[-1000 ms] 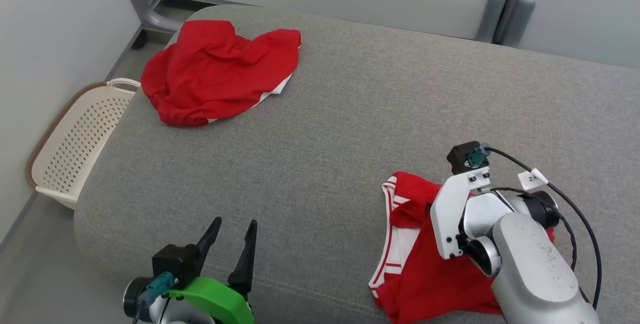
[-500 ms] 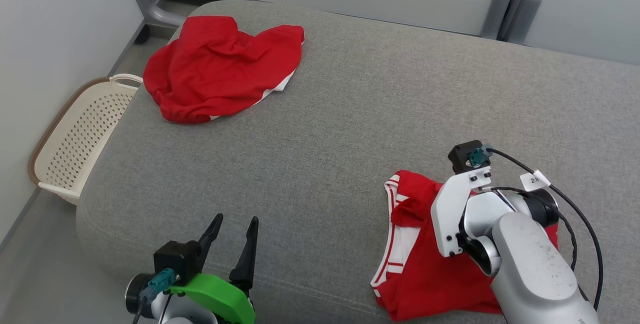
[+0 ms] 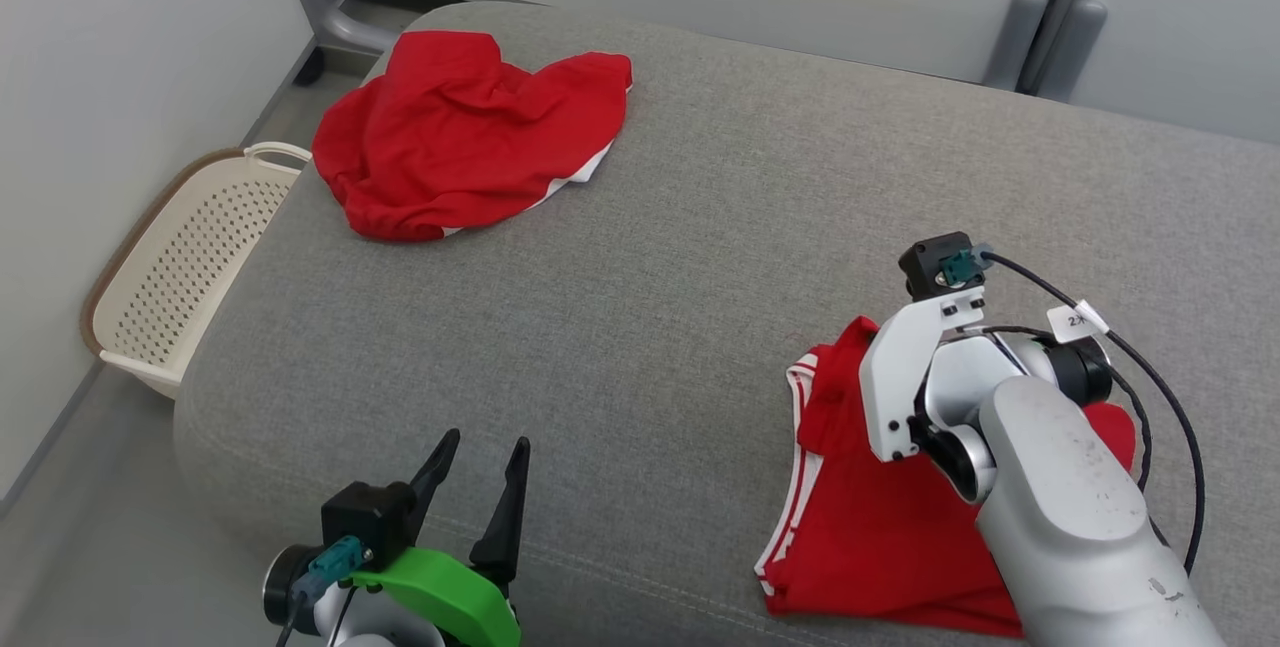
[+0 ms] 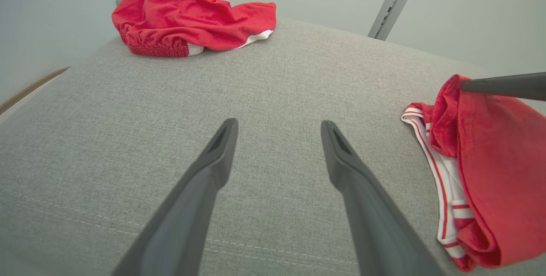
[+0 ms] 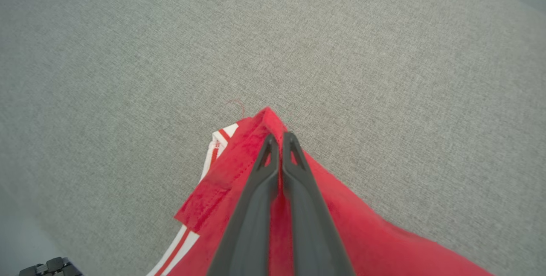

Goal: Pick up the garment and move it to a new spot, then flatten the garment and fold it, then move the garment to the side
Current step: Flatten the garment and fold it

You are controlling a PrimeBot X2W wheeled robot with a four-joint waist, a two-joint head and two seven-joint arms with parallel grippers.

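A: What is changed since a second back?

B: Taken left to right. The basket (image 3: pixel 170 277) beside the grey cushion (image 3: pixel 700 227) is untouched. The second red garment (image 3: pixel 470 142) is left crumpled at the far left corner, and its slight shift in the head view is put down to camera motion. The left end effector (image 3: pixel 485 442) is held open over bare cushion at the near edge, with nothing between the fingers. The change is found at the right. One corner of the garment (image 3: pixel 870 527) is now drawn higher off the cushion, and the white-striped hem is pulled in beneath it.

A: And the grip?

B: The right end effector (image 5: pixel 279 137) is closed on a fold of the red hem, with cloth seen on either side of the pinched tips. The bulk of the garment is laid on the near right of the cushion, below the tips and well apart from the left end effector.

A: Meaning?

B: The folding is judged under way. The rest of the fold and the move aside are not yet done.
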